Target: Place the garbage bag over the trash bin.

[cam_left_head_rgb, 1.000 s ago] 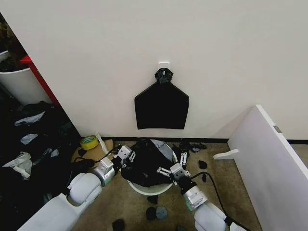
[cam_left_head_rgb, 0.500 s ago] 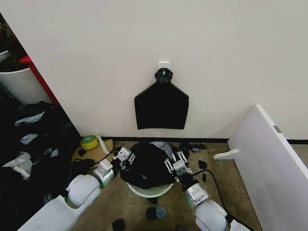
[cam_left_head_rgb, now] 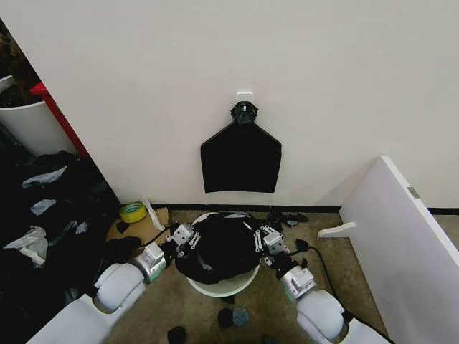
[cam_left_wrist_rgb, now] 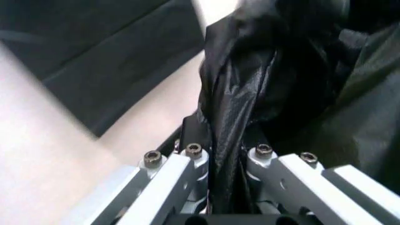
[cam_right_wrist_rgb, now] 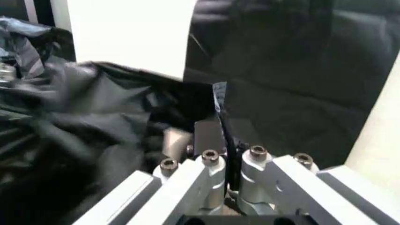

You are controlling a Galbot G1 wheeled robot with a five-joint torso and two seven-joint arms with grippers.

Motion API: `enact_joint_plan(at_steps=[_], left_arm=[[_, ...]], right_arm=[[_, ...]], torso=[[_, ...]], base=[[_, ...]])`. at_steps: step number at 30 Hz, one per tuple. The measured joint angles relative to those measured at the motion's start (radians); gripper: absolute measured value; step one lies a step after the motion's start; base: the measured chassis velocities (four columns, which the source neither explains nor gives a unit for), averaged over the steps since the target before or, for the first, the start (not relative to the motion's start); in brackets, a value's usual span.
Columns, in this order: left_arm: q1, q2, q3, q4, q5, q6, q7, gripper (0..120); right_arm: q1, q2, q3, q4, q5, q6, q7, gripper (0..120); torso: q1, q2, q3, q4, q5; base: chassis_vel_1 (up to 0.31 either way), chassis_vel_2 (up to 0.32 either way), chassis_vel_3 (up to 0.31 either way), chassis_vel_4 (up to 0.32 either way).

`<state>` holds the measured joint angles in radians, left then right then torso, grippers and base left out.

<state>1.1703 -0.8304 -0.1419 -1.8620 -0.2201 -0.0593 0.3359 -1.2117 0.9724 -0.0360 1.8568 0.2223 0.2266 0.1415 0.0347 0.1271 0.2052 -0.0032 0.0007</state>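
Note:
The glossy black garbage bag (cam_left_head_rgb: 219, 247) is spread over the top of the cream-white trash bin (cam_left_head_rgb: 222, 288), whose front rim shows below it. My left gripper (cam_left_head_rgb: 184, 236) holds the bag's left edge. My right gripper (cam_left_head_rgb: 265, 241) holds its right edge. In the left wrist view a thick fold of the garbage bag (cam_left_wrist_rgb: 237, 103) is pinched between the shut fingers (cam_left_wrist_rgb: 194, 161) of the left gripper (cam_left_wrist_rgb: 226, 152). In the right wrist view a thin strip of the garbage bag (cam_right_wrist_rgb: 220, 105) runs up from the right gripper (cam_right_wrist_rgb: 233, 157), which is shut on it.
A flat black bundle (cam_left_head_rgb: 241, 158) hangs on the wall above. Small black lumps (cam_left_head_rgb: 233, 317) lie on the floor in front. A yellow tape roll (cam_left_head_rgb: 133, 211) sits at the left, a white board (cam_left_head_rgb: 398, 236) leans at the right, and dark clutter (cam_left_head_rgb: 50, 215) fills the left.
Both grippers have moved apart, the right one also toward the wall, stretching the bag wider across the bin's top. More of the bin's front rim shows now.

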Motion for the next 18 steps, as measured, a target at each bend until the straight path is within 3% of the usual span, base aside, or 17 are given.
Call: enact_joint_plan(at_steps=[5,9,12,16,18], left_arm=[[-0.018,-0.001,-0.014,0.046,0.016,-0.111,0.136,5],[-0.026,-0.002,-0.036,0.068,0.002,-0.147,0.153,5],[-0.033,-0.009,-0.060,0.079,-0.047,-0.152,0.156,5],[-0.057,-0.024,-0.093,0.099,-0.209,-0.152,0.204,5],[-0.064,-0.027,-0.098,0.106,-0.241,-0.152,0.225,5]], right_arm=[[0.010,-0.011,0.030,-0.055,0.046,0.023,-0.063,0],[0.012,-0.014,0.052,-0.110,0.053,0.080,-0.130,0],[0.011,-0.017,0.074,-0.160,0.066,0.162,-0.227,0],[0.019,-0.013,0.101,-0.244,0.099,0.298,-0.389,0],[0.023,-0.010,0.104,-0.259,0.102,0.318,-0.414,0]], torso=[[0.000,0.000,0.000,-0.0001,0.0000],[0.000,0.000,0.000,0.0000,0.0001],[0.000,0.000,0.000,0.0001,0.0000],[0.000,0.000,0.000,-0.0001,-0.0002],[0.000,0.000,0.000,-0.0002,0.0000]], base=[[0.000,0.000,0.000,0.000],[0.000,0.000,0.000,0.000],[0.000,0.000,0.000,0.000],[0.000,0.000,0.000,0.000],[0.000,0.000,0.000,0.000]])
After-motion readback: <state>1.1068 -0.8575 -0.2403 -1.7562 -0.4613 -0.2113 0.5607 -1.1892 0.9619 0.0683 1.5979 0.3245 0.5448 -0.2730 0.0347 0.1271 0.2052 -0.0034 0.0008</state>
